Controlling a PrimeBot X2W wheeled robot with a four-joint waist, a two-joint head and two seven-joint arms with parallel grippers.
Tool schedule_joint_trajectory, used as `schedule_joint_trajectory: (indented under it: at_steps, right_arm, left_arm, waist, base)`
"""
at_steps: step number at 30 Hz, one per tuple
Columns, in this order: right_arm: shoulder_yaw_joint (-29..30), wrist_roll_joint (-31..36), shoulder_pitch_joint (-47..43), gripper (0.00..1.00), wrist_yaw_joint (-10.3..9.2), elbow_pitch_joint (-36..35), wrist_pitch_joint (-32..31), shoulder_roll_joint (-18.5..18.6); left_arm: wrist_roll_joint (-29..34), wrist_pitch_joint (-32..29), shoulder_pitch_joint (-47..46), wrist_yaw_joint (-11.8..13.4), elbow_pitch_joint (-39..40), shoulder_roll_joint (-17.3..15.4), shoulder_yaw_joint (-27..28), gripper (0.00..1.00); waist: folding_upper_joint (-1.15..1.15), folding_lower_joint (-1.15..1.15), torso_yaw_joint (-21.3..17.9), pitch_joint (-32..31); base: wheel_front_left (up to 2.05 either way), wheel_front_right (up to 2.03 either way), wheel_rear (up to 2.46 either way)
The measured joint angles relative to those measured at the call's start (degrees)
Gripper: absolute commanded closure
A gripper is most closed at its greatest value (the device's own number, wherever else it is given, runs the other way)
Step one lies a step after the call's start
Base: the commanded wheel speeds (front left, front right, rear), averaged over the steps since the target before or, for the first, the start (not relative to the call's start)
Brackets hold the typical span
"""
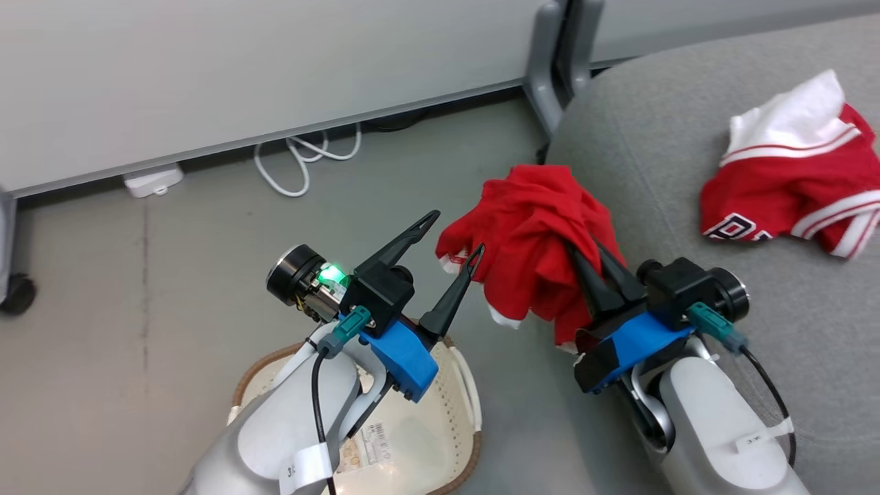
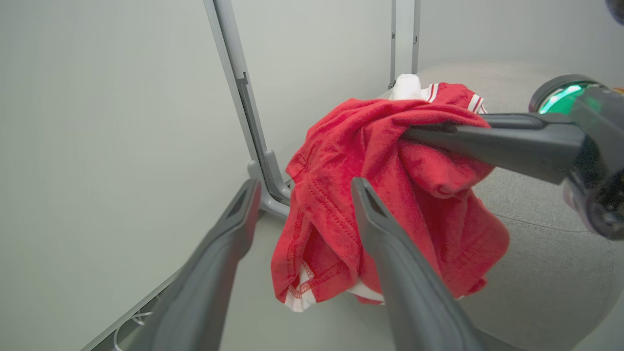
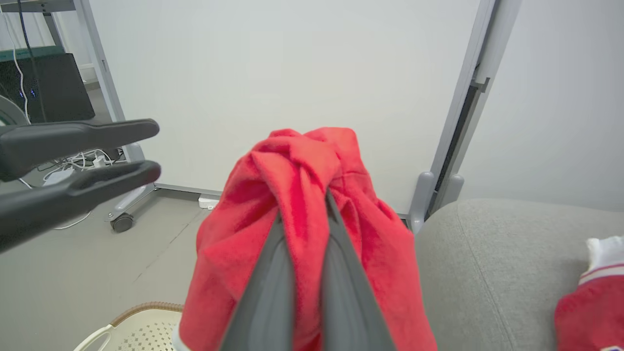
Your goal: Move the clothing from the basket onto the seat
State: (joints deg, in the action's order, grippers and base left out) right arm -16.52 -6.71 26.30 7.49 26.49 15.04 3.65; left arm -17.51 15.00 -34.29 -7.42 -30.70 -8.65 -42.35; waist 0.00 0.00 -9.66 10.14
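A plain red garment [image 1: 529, 240] with white edging hangs in the air at the grey seat's [image 1: 660, 151] left edge, and my right gripper [image 1: 584, 258] is shut on it [image 3: 302, 214]. The left wrist view shows it draped [image 2: 370, 195] over the right fingers [image 2: 487, 139]. My left gripper [image 1: 457, 237] stands open just left of the cloth, above the basket [image 1: 467, 392], with nothing between its fingers [image 2: 302, 187]. A red jersey [image 1: 790, 185] with white striped trim and dark lettering lies crumpled on the seat at the right.
The cream basket [image 3: 141, 326] sits on the grey floor under my left arm, a paper label on its bottom. A white partition wall [image 1: 206, 69] with a grey post [image 1: 557, 62] stands behind. A white cable [image 1: 302, 155] and a castor [image 1: 17, 292] lie by the wall.
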Motion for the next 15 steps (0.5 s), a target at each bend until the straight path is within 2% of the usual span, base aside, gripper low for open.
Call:
schedule_joint_trajectory:
  at_steps: [15]
  right_arm:
    - [9.65, 0.67, -7.25, 1.00, 0.00, -6.13, 0.00, 0.92]
  left_arm:
    - [-0.15, 0.00, 0.08, -0.01, 1.31, -0.40, -2.11, 0.00]
  waist:
    - [0.00, 0.00, -10.84, 1.98]
  base:
    - [0.00, 0.00, 0.00]
